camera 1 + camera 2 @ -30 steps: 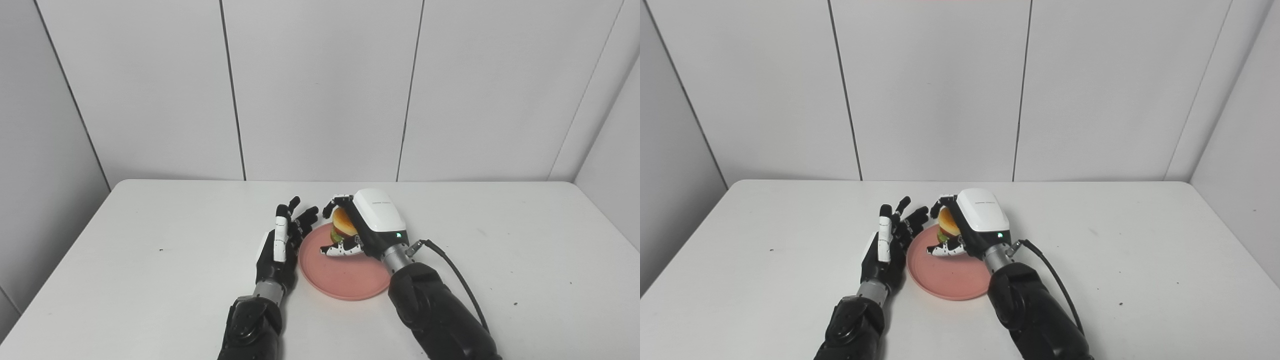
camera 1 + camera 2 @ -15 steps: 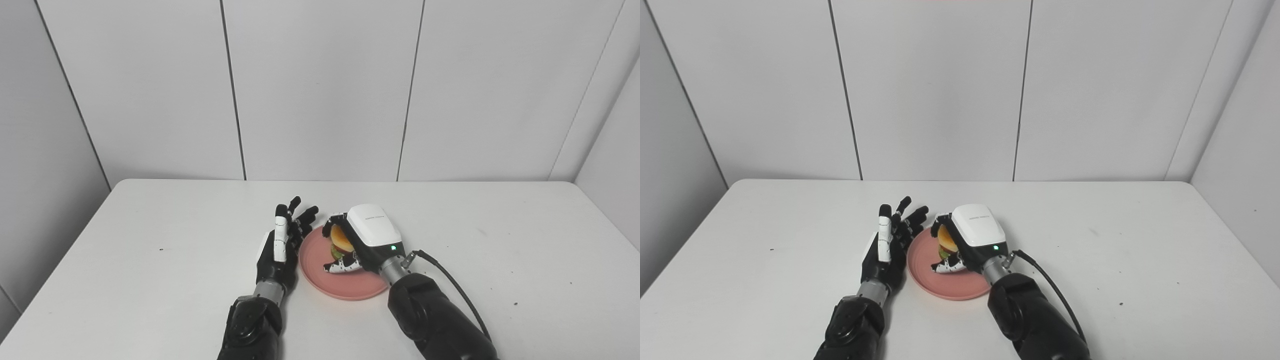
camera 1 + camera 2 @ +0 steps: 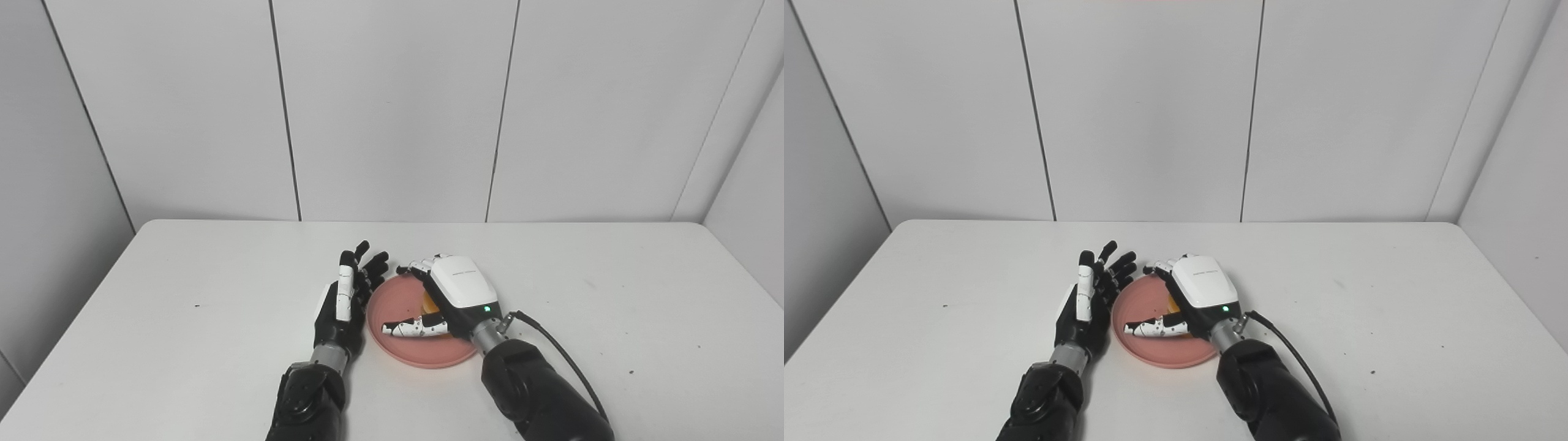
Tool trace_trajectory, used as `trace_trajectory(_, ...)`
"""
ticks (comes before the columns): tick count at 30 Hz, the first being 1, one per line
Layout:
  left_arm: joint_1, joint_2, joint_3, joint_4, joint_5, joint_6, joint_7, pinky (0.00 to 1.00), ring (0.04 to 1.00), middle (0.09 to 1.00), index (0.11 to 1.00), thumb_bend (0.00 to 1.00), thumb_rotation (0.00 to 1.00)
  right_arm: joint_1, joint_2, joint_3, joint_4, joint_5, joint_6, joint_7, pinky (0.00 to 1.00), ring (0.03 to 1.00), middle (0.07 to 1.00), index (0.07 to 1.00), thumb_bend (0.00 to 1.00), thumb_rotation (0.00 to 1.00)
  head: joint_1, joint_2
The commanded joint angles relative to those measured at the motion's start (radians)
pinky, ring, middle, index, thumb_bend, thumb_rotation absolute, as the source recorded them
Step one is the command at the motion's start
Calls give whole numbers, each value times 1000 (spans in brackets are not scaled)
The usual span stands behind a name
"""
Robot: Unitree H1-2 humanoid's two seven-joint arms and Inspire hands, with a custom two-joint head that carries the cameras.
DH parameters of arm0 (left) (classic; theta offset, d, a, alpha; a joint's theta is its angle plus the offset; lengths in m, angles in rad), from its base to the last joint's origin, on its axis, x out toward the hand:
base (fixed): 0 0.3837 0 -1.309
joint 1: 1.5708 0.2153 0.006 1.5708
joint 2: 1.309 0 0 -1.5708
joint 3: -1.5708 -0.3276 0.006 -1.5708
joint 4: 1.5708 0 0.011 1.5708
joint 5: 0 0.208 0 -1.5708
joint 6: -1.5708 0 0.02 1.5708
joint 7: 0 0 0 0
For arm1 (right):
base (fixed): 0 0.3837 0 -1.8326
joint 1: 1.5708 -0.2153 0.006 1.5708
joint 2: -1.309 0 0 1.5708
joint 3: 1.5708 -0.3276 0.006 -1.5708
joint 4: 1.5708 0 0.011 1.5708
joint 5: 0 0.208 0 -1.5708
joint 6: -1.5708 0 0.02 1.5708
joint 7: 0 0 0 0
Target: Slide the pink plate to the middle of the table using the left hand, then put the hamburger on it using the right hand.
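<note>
Lowering done: right hand (image 3: 456, 294) dropped onto pink plate (image 3: 392, 294) since 0.5 s ago | fingers now spread, hamburger (image 3: 429, 302) released, nearly hidden | left hand (image 3: 343, 300) open beside rim | withdraw next

The big white table (image 3: 184, 288) has a round pink plate (image 3: 392, 303) lying flat on it, near the middle of the table.

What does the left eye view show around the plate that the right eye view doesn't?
Only the left eye view: a wider strip of the left side wall. Only the right eye view: more of the right side wall. Both: the right hand open over the pink plate, hiding all but an orange sliver of the hamburger; the left hand open by its left rim.
</note>
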Motion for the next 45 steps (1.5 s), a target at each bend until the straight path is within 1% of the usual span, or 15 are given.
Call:
trace_trajectory(1, 1, 4, 4, -4, -8, 25, 0, 946, 907, 857, 931, 949, 946, -31, -5, -2, -29, -9, 11, -17, 973, 904, 874, 795, 780, 867, 1, 1)
trace_trajectory(2, 1, 4, 4, -5, -8, 26, 0, 950, 908, 855, 929, 949, 943, -31, -5, -2, -29, -11, 13, -15, 991, 936, 902, 807, 786, 894, 1, 1)
trace_trajectory(9, -3, 3, 6, 0, -11, 24, -4, 941, 914, 865, 926, 955, 934, -29, -7, -1, -35, -20, 22, 7, 1000, 996, 959, 842, 794, 943, 4, 0)
trace_trajectory(16, -3, 5, 6, 0, -11, 28, -10, 949, 910, 857, 926, 954, 940, -26, -8, -9, -52, -17, 18, 16, 1000, 987, 955, 847, 782, 944, 3, -1)
trace_trajectory(19, -1, 6, 4, -6, -7, 31, -10, 966, 913, 863, 936, 960, 947, -15, -3, -36, -78, 24, 2, 17, 1000, 970, 945, 840, 785, 967, 3, 2)
trace_trajectory(22, -1, 7, 6, -8, -9, 30, -9, 974, 906, 854, 937, 960, 950, 3, 13, -90, -119, 108, -20, 22, 975, 946, 926, 832, 798, 993, 3, 2)
trace_trajectory(23, 0, 5, 11, -14, -13, 35, -5, 977, 906, 855, 938, 961, 950, 14, 25, -125, -143, 158, -25, 20, 968, 941, 922, 830, 800, 995, 2, 1)
trace_trajectory(26, 0, 0, 24, -22, -18, 30, 11, 997, 932, 874, 941, 936, 944, 40, 57, -216, -205, 288, -36, 19, 863, 905, 894, 821, 836, 1000, 1, -1)
trace_trajectory(27, -1, -2, 28, -19, -14, 17, 21, 984, 927, 868, 926, 920, 931, 48, 63, -235, -224, 313, -34, 24, 810, 890, 893, 827, 829, 1000, 1, -1)
trace_trajectory(30, -5, -6, 28, 3, 26, -55, 65, 971, 923, 877, 907, 917, 905, 65, 75, -290, -257, 387, -45, 19, 752, 866, 884, 826, 817, 1000, 2, -2)
trace_trajectory(31, -5, -6, 27, 9, 35, -73, 75, 971, 924, 879, 906, 917, 904, 67, 77, -300, -258, 399, -50, 15, 750, 864, 883, 826, 818, 1000, 2, -2)
trace_trajectory(35, -1, -4, 1, 29, 129, -163, 154, 991, 980, 949, 925, 918, 929, 79, 106, -409, -201, 603, -160, 12, 771, 851, 863, 824, 772, 1000, 4, 1)
trace_trajectory(37, 2, 1, -18, 30, 184, -199, 202, 999, 996, 985, 952, 915, 944, 89, 133, -469, -178, 696, -173, 13, 781, 837, 849, 828, 793, 1000, 3, 3)
trace_trajectory(40, 8, 10, -35, 21, 248, -199, 265, 1000, 1000, 999, 982, 911, 940, 110, 161, -537, -151, 812, -165, 31, 824, 848, 855, 854, 815, 1000, 1, 5)
trace_trajectory(45, 1, 20, -41, 33, 319, -174, 354, 1000, 1000, 1000, 998, 906, 956, 131, 160, -573, -109, 885, -170, 51, 858, 873, 880, 874, 835, 1000, 0, 6)
